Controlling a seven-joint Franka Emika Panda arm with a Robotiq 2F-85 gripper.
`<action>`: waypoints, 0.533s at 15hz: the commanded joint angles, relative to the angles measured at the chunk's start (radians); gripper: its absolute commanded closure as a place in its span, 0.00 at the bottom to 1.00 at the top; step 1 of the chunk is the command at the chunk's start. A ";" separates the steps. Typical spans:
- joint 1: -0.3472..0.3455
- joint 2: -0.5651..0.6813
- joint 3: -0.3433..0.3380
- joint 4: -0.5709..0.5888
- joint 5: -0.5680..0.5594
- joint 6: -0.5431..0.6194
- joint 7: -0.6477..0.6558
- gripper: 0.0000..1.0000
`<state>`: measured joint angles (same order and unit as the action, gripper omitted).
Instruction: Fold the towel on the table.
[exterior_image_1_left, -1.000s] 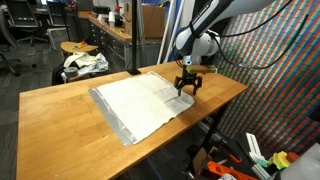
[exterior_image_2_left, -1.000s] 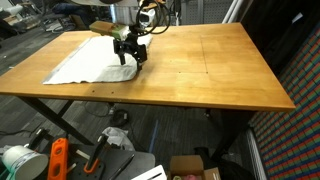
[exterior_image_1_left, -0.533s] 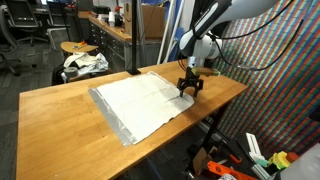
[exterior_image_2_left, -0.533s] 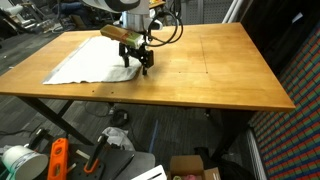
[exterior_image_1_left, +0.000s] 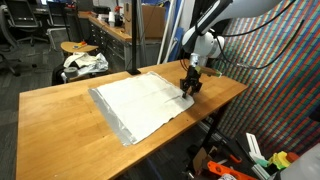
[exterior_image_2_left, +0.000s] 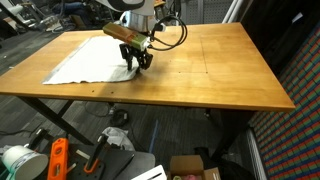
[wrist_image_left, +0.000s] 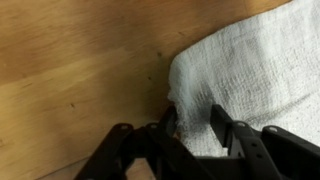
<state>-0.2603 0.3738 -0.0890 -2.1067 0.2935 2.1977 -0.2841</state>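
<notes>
Pincer (wrist_image_left: 192, 118) straddling towel (wrist_image_left: 262, 60) corner, on table (wrist_image_left: 70, 60)

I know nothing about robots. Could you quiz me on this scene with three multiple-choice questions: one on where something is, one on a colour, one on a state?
1. Where is the gripper?
A at the towel's corner; B at the towel's middle; C raised high above it.
2. The towel's top is:
A red; B off-white; C black.
3. The towel lies:
A rolled up; B bunched in a heap; C spread flat.

Answers:
1 A, the wrist view shows its fingers on either side of the corner.
2 B, it looks pale in every view.
3 C, it lies flat on the table in both exterior views.
</notes>
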 joint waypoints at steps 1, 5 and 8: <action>-0.021 0.007 0.025 0.023 0.050 -0.063 -0.070 0.86; -0.017 -0.003 0.023 0.024 0.075 -0.073 -0.081 0.90; -0.006 -0.026 0.015 0.018 0.068 -0.040 -0.055 0.86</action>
<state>-0.2637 0.3734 -0.0772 -2.0963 0.3447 2.1476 -0.3396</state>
